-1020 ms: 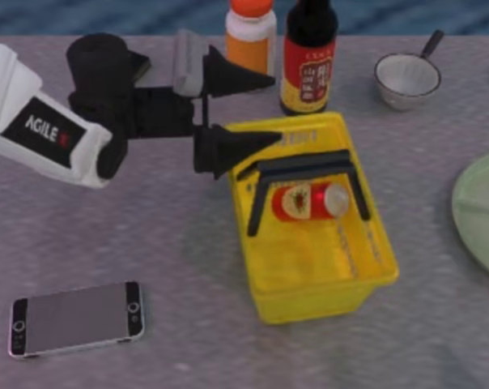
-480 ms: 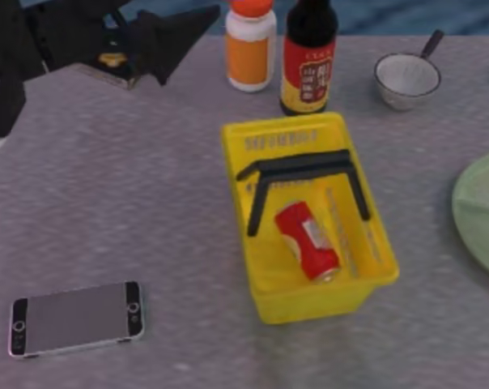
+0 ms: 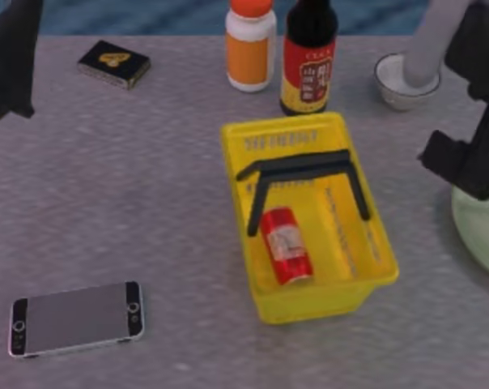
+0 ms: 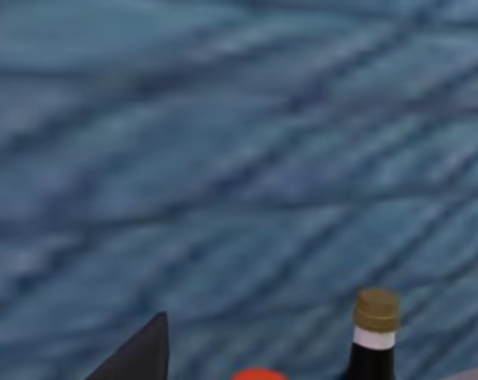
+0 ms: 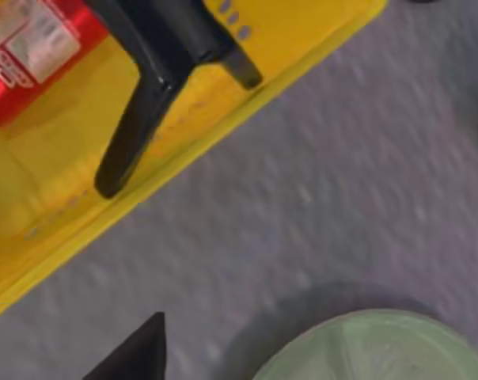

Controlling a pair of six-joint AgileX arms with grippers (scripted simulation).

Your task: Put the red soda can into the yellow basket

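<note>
The red soda can (image 3: pixel 286 245) lies on its side inside the yellow basket (image 3: pixel 376 279), under the handle: job looks done! Left gripper (image 3: pixel 10 61) far left, right gripper (image 3: pixel 465 162) right; jaws' state, cannot tell.

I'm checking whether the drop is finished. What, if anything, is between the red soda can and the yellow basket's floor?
Nothing visible: the red soda can lies on its side inside the yellow basket, below its dark handle. Neither gripper touches it.
</note>
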